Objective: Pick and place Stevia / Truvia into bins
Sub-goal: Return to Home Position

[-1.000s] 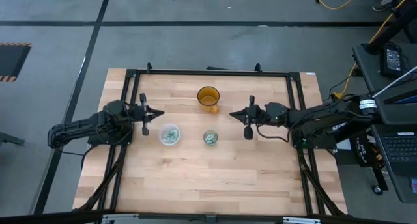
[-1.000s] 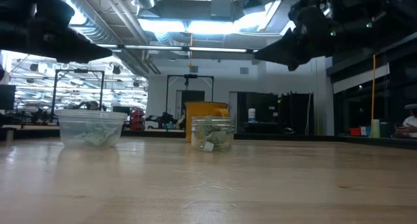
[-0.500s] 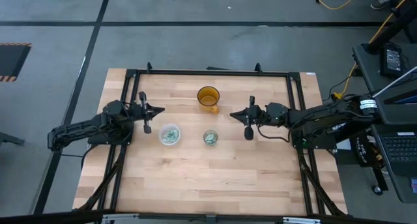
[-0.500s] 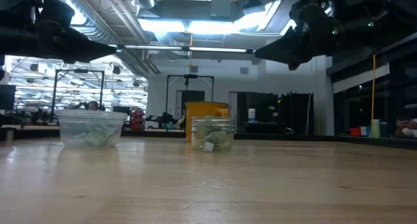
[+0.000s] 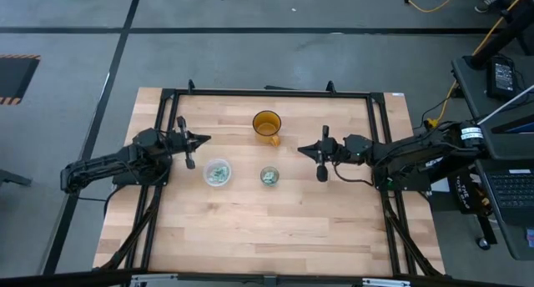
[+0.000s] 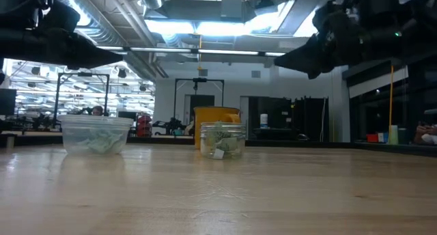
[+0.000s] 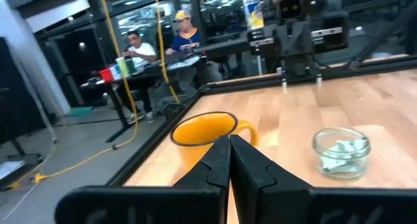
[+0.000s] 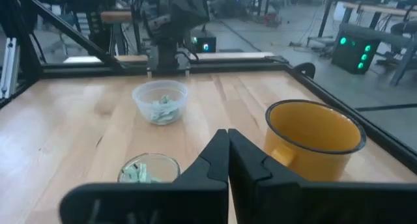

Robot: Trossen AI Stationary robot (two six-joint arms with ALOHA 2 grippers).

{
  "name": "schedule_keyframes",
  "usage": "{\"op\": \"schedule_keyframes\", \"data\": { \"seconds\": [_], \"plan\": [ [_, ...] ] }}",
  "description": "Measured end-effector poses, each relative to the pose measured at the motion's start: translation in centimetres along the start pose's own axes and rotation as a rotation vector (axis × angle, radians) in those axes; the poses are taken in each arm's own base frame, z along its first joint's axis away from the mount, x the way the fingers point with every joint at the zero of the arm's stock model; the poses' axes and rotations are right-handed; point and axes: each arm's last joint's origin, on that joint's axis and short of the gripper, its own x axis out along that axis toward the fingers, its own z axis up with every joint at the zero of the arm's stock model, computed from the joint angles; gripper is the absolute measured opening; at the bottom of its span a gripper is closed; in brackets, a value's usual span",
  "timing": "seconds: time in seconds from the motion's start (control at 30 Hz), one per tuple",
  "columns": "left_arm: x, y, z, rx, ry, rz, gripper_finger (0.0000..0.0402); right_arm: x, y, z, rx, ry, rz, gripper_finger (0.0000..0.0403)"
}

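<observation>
Pale green and white Stevia / Truvia sachets lie inside both bins: the clear shallow cup and the smaller cup. Both cups stand upright on the wooden table. My left gripper is shut and holds nothing; it hovers level, left of the clear cup and a little farther back. My right gripper is also shut and holds nothing; it hovers level, right of the smaller cup.
An amber-orange mug stands behind the cups, near the far edge. A black frame runs along the table's far and side edges. Bare wood spreads toward the near edge. People sit at desks beyond the table in the left wrist view.
My left gripper has swung slightly toward the table's far edge, staying level and shut. The cups and mug have kept their places.
</observation>
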Motion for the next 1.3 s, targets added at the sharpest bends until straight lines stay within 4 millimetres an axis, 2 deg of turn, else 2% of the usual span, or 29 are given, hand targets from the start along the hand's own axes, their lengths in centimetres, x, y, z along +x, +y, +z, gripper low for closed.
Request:
{"op": "schedule_keyframes", "data": {
  "seconds": [0.23,0.37,0.8,1.0,1.3],
  "plan": [
    [0.0,0.0,0.0,0.005,0.004,0.007,0.0002,-2.6,-0.3,-1.0,0.020,-0.097,0.000,0.0000],
    [0.0,0.0,0.0,0.006,0.005,0.006,0.0002,-4.1,-0.5,-0.9,0.045,-0.135,0.001,0.0000],
    [0.0,0.0,0.0,0.006,0.008,0.009,0.0002,-8.4,-0.9,-0.7,0.057,-0.086,0.012,0.0000],
    [0.0,0.0,-0.1,0.004,0.009,0.010,0.0002,-9.3,-0.9,-0.8,0.031,-0.069,0.036,0.0000],
    [0.0,0.0,0.0,-0.031,0.007,0.002,0.0002,-9.4,-0.9,-0.8,-0.047,-0.070,0.034,0.0000]
  ]
}}
